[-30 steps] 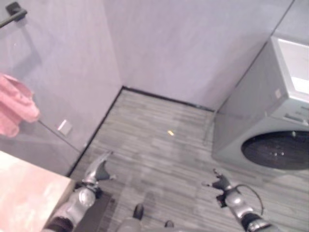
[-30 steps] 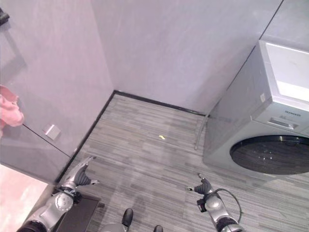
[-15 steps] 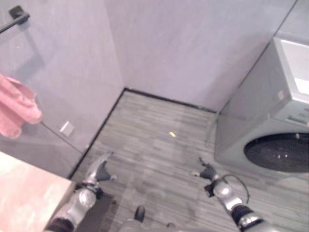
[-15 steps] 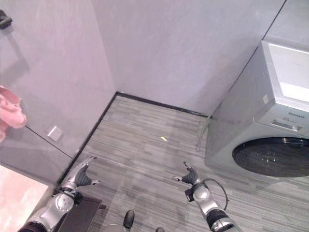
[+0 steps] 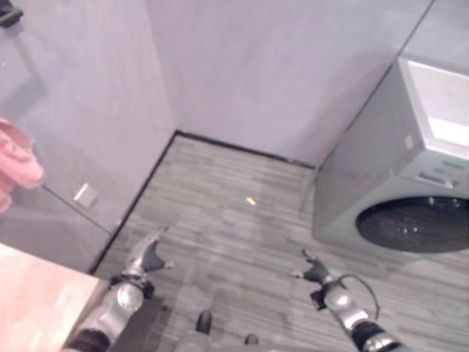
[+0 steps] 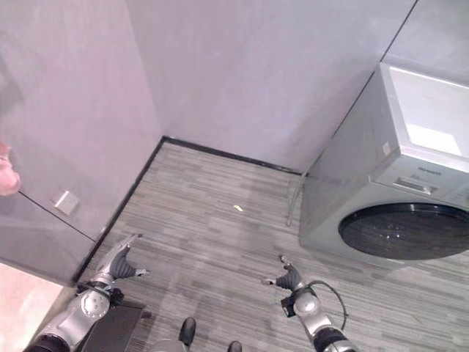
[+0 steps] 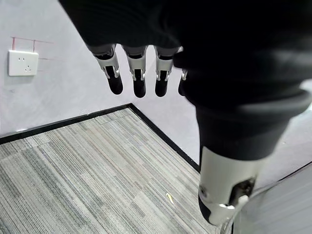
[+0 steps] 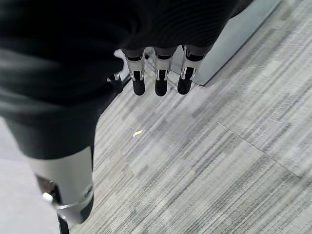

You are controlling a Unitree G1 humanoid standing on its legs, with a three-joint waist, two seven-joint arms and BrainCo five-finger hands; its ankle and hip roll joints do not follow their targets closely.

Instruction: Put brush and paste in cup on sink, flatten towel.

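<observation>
Over the grey striped floor [image 6: 220, 249], low in the head views, both hands hang in the air and hold nothing. The left hand [image 5: 147, 254] sits at the lower left, close to the dark skirting at the foot of the wall; its fingers [image 7: 137, 78] are spread and nearly straight, the thumb standing apart from them, and they touch nothing. The right hand [image 6: 288, 279] is at the lower middle, in front of the washing machine [image 6: 399, 213] and apart from it. Its fingers [image 8: 160, 78] are loosely extended in a row, thumb to one side, with bare floor beneath them.

A pink towel [image 5: 18, 165] hangs bunched against the left wall, well away from both hands. Below it, at the lower left corner, is the edge of a pale pink counter [image 5: 37, 301]. A white wall socket [image 5: 86, 195] sits low on the left wall, between the towel and the left hand. A small yellow scrap [image 5: 250, 200] lies on the floor, further off than the two hands.
</observation>
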